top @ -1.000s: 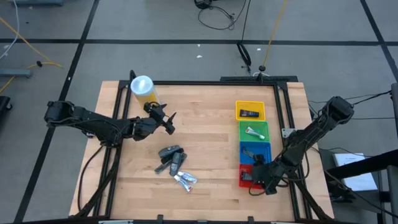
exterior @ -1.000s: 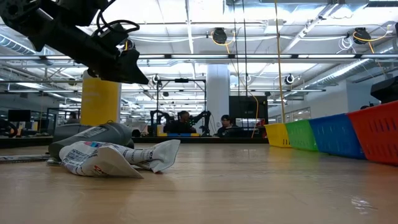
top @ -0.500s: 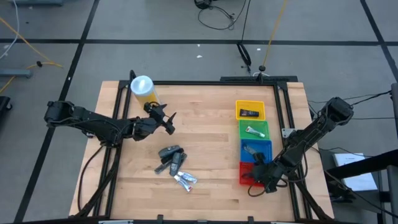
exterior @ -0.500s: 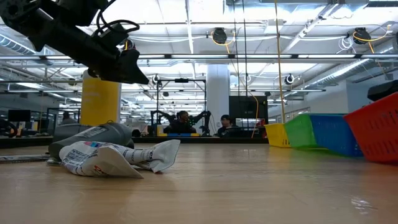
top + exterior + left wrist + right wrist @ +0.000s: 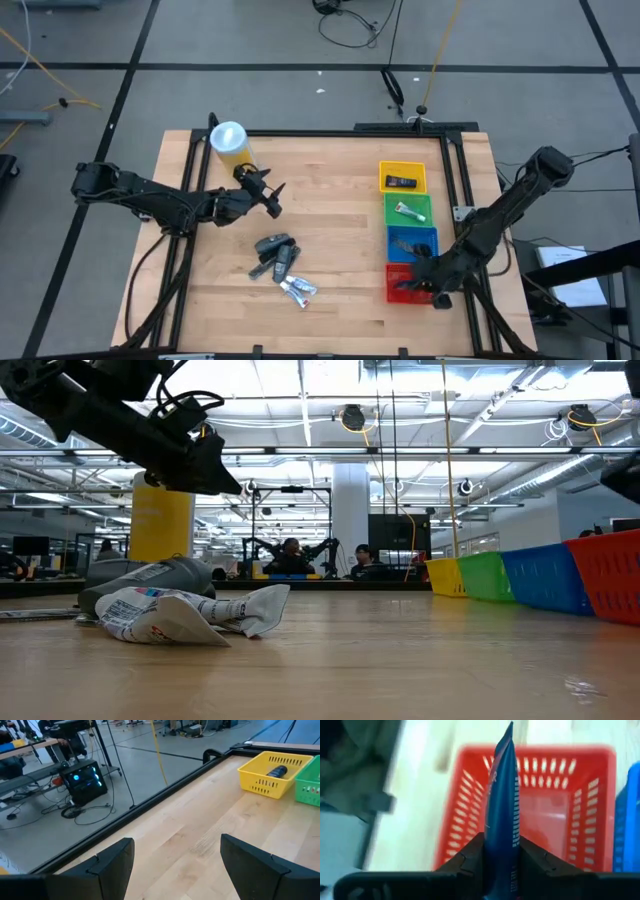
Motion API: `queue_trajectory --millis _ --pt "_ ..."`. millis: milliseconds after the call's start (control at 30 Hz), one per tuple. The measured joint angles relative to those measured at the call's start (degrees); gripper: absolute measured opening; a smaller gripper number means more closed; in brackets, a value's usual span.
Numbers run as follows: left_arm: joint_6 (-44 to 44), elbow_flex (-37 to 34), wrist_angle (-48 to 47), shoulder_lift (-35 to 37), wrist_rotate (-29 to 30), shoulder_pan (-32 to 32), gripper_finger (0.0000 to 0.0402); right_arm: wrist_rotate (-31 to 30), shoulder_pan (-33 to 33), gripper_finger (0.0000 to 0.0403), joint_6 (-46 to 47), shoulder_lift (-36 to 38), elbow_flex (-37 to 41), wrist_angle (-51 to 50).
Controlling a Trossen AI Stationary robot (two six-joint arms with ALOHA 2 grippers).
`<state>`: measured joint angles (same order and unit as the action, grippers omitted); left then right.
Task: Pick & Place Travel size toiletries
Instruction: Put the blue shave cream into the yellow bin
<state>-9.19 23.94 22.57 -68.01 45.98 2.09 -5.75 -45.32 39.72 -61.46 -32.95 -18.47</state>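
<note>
Currently the right gripper (image 5: pixel 501 851) clamps a blue tube (image 5: pixel 501 815) over the red tray (image 5: pixel 600 805); the left gripper (image 5: pixel 172 865) hovers wide open, empty. Releasing off-centre could likely drop the tube onto the desk (image 5: pixel 340 220).

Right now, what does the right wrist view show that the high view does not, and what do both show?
Only the right wrist view shows a blue tube clamped between the right gripper's fingers. Only the high view shows the open left gripper, the yellow canister, the pile of toiletries and the yellow tray and green tray. Both show the red tray and the blue tray.
</note>
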Motion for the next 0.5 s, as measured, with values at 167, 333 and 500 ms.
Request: queue_trajectory --millis 167,333,500 --pt "0.2 0.0 1.4 0.0 0.0 0.3 0.0287 -7.9 4.1 0.0065 -2.4 7.0 -2.7 -1.1" --pt "2.2 0.0 3.6 0.0 0.0 0.2 0.0287 -20.0 16.6 0.0061 -14.5 10.6 -8.2 -7.7" --pt "4.2 0.0 4.7 0.0 0.0 0.1 0.0287 -14.7 39.6 0.0063 -28.4 8.3 -9.6 -13.6"
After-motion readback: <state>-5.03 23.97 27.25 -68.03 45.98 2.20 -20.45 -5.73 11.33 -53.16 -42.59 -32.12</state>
